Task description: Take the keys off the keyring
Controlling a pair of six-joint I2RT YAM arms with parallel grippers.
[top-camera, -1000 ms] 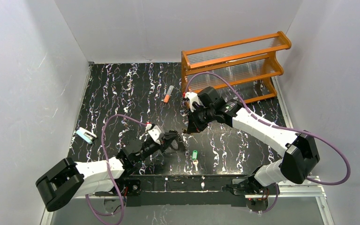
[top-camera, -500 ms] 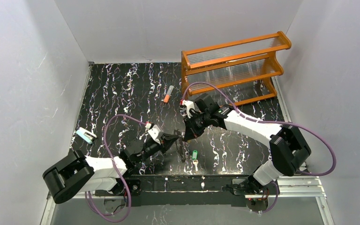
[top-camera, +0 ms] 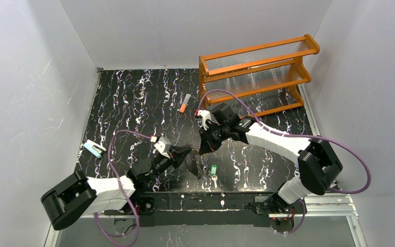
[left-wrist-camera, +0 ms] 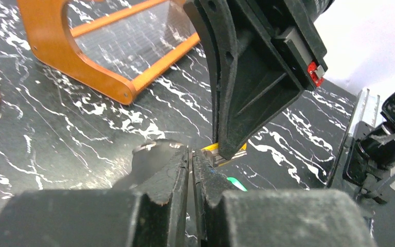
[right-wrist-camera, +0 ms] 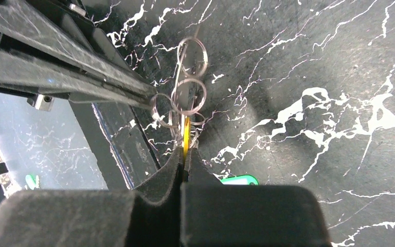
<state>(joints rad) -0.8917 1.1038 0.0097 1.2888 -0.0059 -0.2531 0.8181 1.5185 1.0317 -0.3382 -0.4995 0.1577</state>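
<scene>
Black white-veined table, orange rack, green key, seemingly yellow key

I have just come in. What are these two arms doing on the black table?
The two arms are taking keys off a keyring. The left gripper is shut on the keyring. The right gripper pinches the yellow key, which seems joined to the keyring through a few small wire rings. The green key already lies loose on the table, close to the arms' bases.

rack back right | stick left of it | loose key near front edge
</scene>
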